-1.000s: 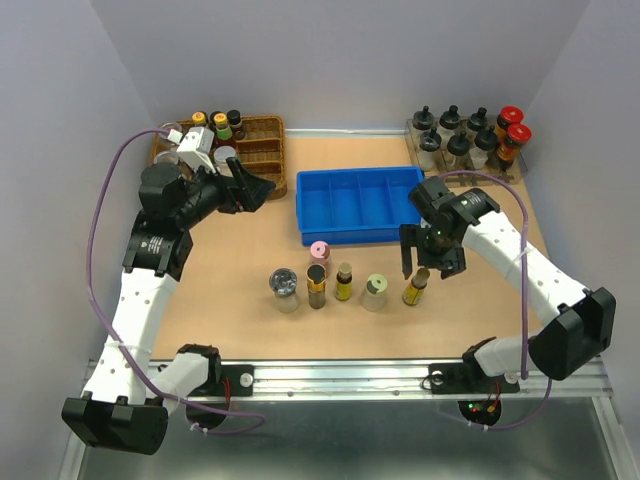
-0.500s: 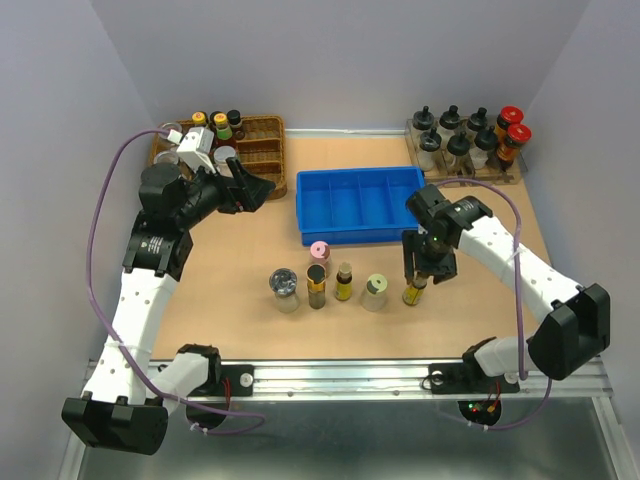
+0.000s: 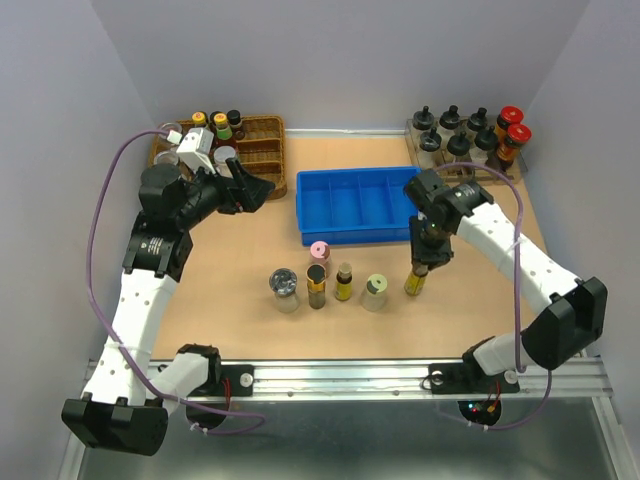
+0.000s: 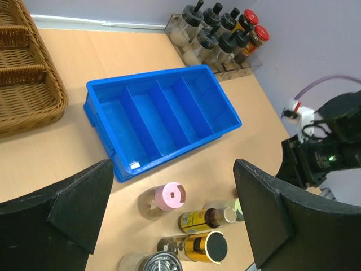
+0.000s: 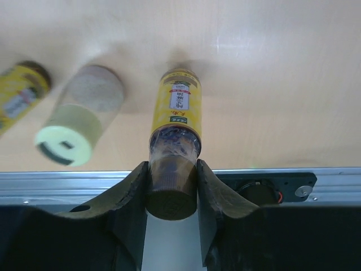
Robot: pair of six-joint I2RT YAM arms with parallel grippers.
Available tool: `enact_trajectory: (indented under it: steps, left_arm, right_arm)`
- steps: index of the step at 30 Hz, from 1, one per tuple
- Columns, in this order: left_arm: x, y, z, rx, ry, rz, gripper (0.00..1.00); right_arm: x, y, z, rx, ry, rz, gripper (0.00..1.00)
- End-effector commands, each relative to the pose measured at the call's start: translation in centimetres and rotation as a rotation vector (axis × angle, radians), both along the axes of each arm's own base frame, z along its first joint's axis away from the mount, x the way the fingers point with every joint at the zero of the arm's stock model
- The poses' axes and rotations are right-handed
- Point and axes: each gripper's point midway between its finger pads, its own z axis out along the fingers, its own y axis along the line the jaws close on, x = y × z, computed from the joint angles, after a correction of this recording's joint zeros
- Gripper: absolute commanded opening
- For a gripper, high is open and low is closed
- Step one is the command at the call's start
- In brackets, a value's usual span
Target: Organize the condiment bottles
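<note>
Six condiment bottles stand in a loose row near the table's front. From the left they are a silver-lidded jar (image 3: pixel 283 288), a dark-capped brown bottle (image 3: pixel 316 285), a pink-lidded jar (image 3: pixel 319 254), a slim yellow bottle (image 3: pixel 344 281) and a pale-green-lidded jar (image 3: pixel 374 291). The rightmost is a yellow-labelled bottle (image 3: pixel 415 285) (image 5: pixel 175 113). My right gripper (image 3: pixel 424 262) (image 5: pixel 172 186) is shut on its brown cap from above, and the bottle stands upright. My left gripper (image 3: pixel 255 188) (image 4: pixel 172 175) hangs open high over the table's left, holding nothing.
A blue divided bin (image 3: pixel 360 205) (image 4: pixel 163 116) lies behind the row. A wicker basket (image 3: pixel 262 150) with several bottles sits at the back left. A clear rack (image 3: pixel 465 150) of black-knobbed cruets and red-capped bottles is at the back right.
My right gripper came down over the rightmost yellow bottle and closed on its cap. The left arm has not moved.
</note>
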Motion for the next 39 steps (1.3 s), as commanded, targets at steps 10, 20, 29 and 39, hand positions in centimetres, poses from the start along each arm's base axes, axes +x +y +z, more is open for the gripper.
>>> enact_trajectory:
  steps: [10,20,29,39]
  left_arm:
    - [-0.3,-0.1,2.3,0.004,-0.076,-0.011,0.99]
    - [-0.1,0.0,1.9,0.02,-0.076,-0.006,0.99]
    - [-0.2,0.3,1.7,0.03,-0.08,0.007,0.99]
    - [-0.4,0.6,0.8,0.033,-0.067,0.022,0.99]
  right_arm:
    - [15.0,3.5,17.6,0.071,-0.516,-0.03,0.0]
    - [25.5,0.1,17.0,0.042,-0.695,-0.19,0.0]
    - [28.6,0.7,11.8,0.122,-0.578,-0.13,0.0]
    - [27.4,-0.1,9.6,0.077,-0.534,-0.124,0.0]
